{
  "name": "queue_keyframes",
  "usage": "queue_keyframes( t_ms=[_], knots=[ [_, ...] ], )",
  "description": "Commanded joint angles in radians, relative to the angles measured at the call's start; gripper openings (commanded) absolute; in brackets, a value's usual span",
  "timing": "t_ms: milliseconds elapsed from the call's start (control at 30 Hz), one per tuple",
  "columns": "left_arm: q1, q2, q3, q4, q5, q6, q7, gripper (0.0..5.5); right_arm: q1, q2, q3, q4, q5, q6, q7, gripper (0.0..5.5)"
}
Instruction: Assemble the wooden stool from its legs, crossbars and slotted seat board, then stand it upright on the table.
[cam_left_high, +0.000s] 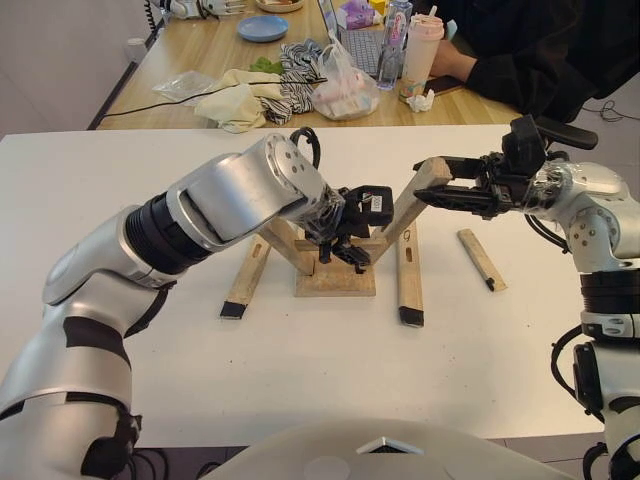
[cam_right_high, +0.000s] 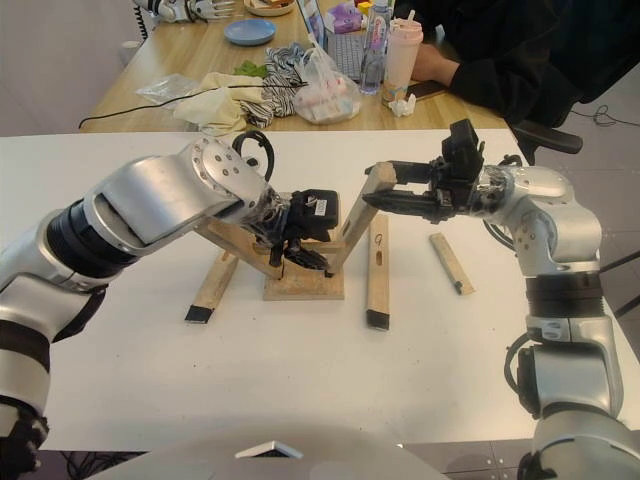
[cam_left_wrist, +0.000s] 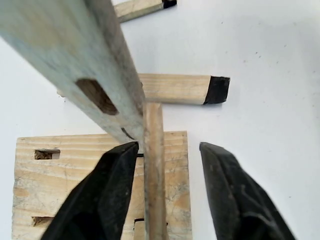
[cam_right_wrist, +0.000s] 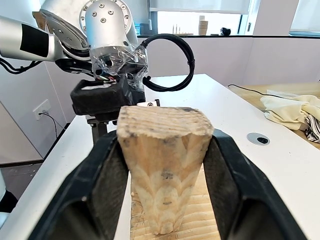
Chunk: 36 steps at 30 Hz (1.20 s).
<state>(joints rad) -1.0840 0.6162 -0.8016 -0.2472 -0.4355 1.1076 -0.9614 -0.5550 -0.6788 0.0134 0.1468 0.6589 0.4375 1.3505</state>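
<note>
The slotted seat board (cam_left_high: 335, 278) lies flat at the table's middle. Two legs rise from it at a slant. My right gripper (cam_left_high: 428, 190) is shut on the top end of the right leg (cam_left_high: 405, 212), whose sawn end (cam_right_wrist: 165, 150) sits between its fingers (cam_right_wrist: 100, 190). The left leg (cam_left_high: 283, 240) leans the other way. My left gripper (cam_left_high: 345, 252) hangs over the board, open, its fingers (cam_left_wrist: 100, 195) straddling a thin crossbar (cam_left_wrist: 154, 165) that runs up to the slanted leg (cam_left_wrist: 85, 60).
Two loose legs with black tips (cam_left_high: 247, 280) (cam_left_high: 408, 275) lie on either side of the board. A short bar (cam_left_high: 481, 258) lies to the right. Behind the white table (cam_left_high: 120, 200) stands a cluttered wooden desk (cam_left_high: 200, 50).
</note>
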Motion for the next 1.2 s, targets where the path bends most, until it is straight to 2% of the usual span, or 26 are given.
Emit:
queue_keyframes(
  t_ms=[33,167,267,433,833,1200],
  knots=[
    [0.080,0.006,-0.007,0.040,0.042,-0.022,-0.010,1.53,0.046,-0.010,0.070,-0.001,-0.086,0.013,0.003,2.06],
    [0.124,-0.002,0.050,0.087,0.067,-0.068,-0.008,0.90,0.057,-0.038,0.102,-0.027,-0.132,-0.039,0.007,2.05],
    [0.144,0.003,0.127,0.088,0.045,-0.033,-0.013,0.53,0.077,-0.061,0.124,-0.094,-0.163,-0.064,-0.001,2.05],
    [0.175,0.017,0.219,0.074,0.037,-0.002,-0.018,0.50,0.079,-0.086,0.152,-0.168,-0.184,-0.039,-0.041,2.04],
    [0.253,0.003,0.177,0.055,0.086,-0.011,-0.020,0.50,-0.027,-0.050,0.239,-0.147,-0.191,0.108,-0.072,2.02],
    [0.299,-0.008,0.055,0.141,0.153,-0.026,-0.086,0.45,-0.201,0.009,0.358,-0.056,-0.229,0.160,0.018,2.02]
  ],
)
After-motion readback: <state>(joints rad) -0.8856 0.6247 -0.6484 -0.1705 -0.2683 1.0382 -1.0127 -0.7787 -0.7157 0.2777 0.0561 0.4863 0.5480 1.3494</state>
